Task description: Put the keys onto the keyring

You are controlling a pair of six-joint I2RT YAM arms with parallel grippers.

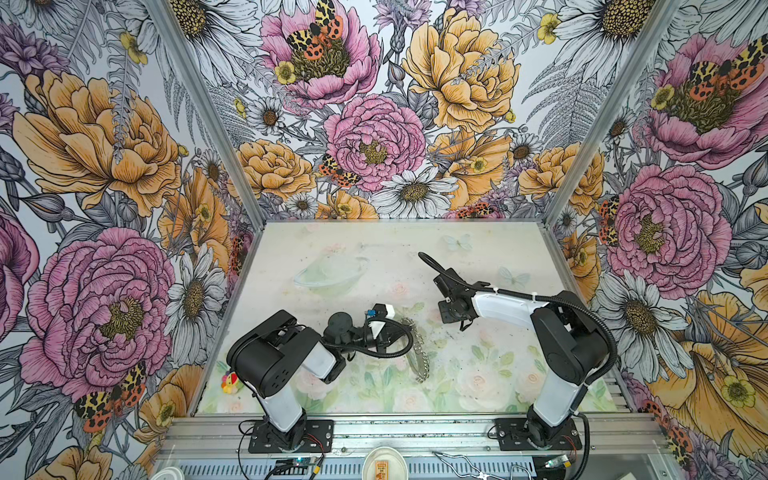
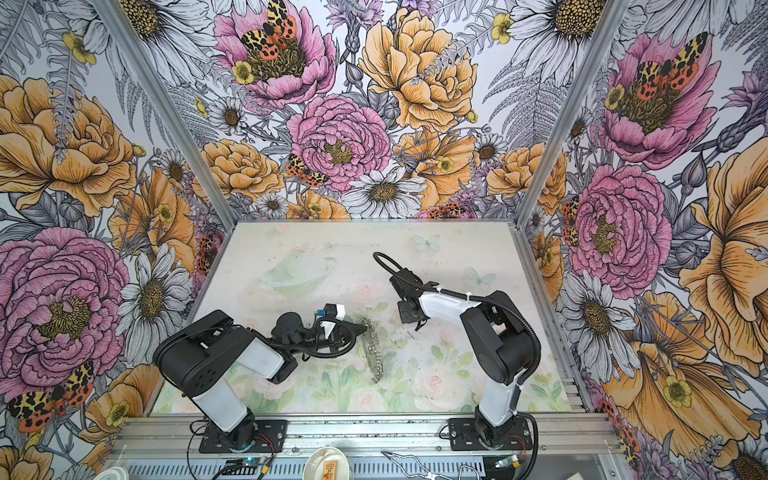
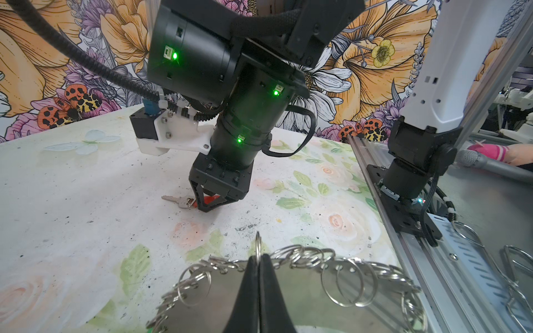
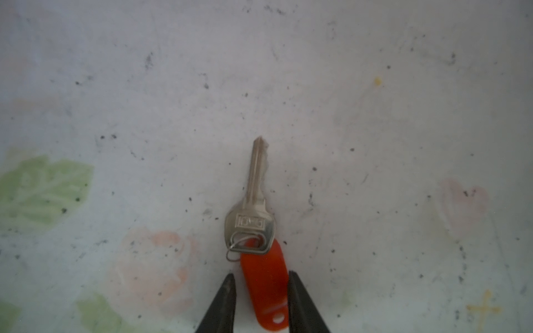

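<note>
The keyring (image 1: 419, 353) stands on edge near the middle of the worktop (image 1: 478, 257), seen almost edge-on in both top views (image 2: 374, 353). The left gripper (image 3: 258, 259) has its jaws pressed together on the fringed rim. One small split ring sticks up between the fingertips, and the flat grey plate (image 3: 305, 297) spreads out to either side. Whether the ring's lower end touches the worktop I cannot tell.

Across a bare stretch of worktop lies one key (image 4: 253, 201), flat, with its blade pointing away from the right gripper (image 4: 261, 276). A thin wire loop joins it to a red tag (image 4: 265, 285). That gripper's jaws are apart, one on each side of the tag, with a gap showing on one side. In the left wrist view the same key (image 3: 176, 200) pokes out beside the lowered gripper.

The back and right of the worktop are open up to the floral walls and the corner posts. Both arm bases sit on the metal rail (image 1: 415, 432) along the front edge.

A pale bowl shape (image 1: 328, 274) shows at the far left, and I cannot tell whether it is printed or real. A small coloured toy (image 1: 229, 382) sits at the left edge. Beyond the rail, a white dish (image 1: 384, 465) holds a small orange-printed item.
</note>
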